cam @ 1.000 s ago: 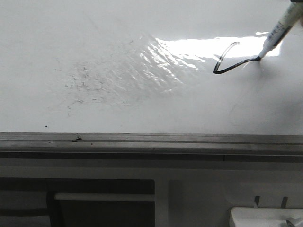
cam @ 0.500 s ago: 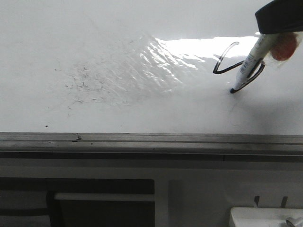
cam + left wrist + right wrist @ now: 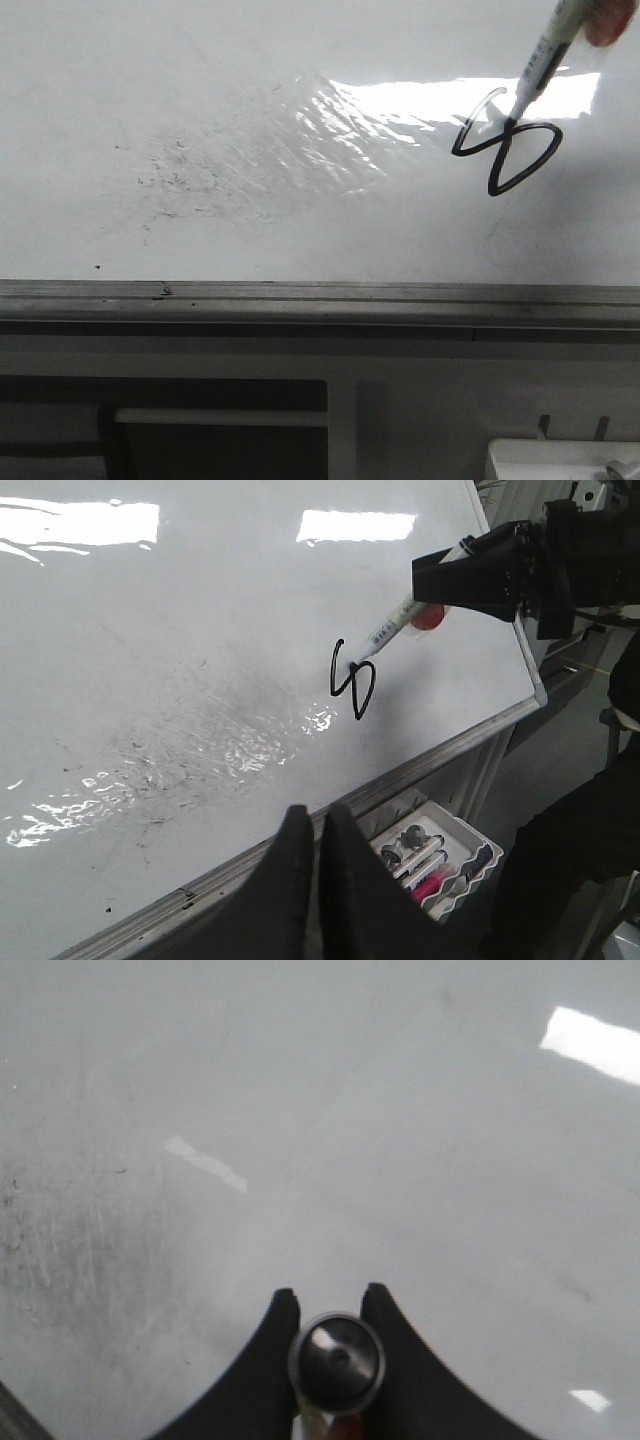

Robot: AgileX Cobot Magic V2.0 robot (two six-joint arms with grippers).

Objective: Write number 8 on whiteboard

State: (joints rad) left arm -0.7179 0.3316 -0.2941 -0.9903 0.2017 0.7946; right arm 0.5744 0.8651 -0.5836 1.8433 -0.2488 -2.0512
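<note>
The whiteboard [image 3: 250, 80] fills the front view, with its grey metal ledge [image 3: 300, 295] along the near edge. The number 8 [image 3: 480, 146], a thin black looping figure tilted sideways, is at the right. A white marker [image 3: 540, 55] slants down from the top right, its tip at the figure's crossing. In the left wrist view my right gripper [image 3: 440, 585] is shut on the marker [image 3: 385, 635], above the 8 [image 3: 334, 680]. The right wrist view shows the gripper [image 3: 330, 1300] clamped on the marker's end [image 3: 337, 1357]. My left gripper [image 3: 315, 812] is shut and empty over the ledge.
Black specks and smudges [image 3: 175, 175] and glare [image 3: 420, 100] mark the board's middle. A white tray [image 3: 430, 855] with spare markers hangs below the ledge; its corner shows in the front view [image 3: 560, 460]. The board's right edge [image 3: 520, 650] is close to the 8.
The marker tip drew the second loop downward, then came back up to the crossing, closing that loop. The right gripper moved up and out of the front view's top edge.
</note>
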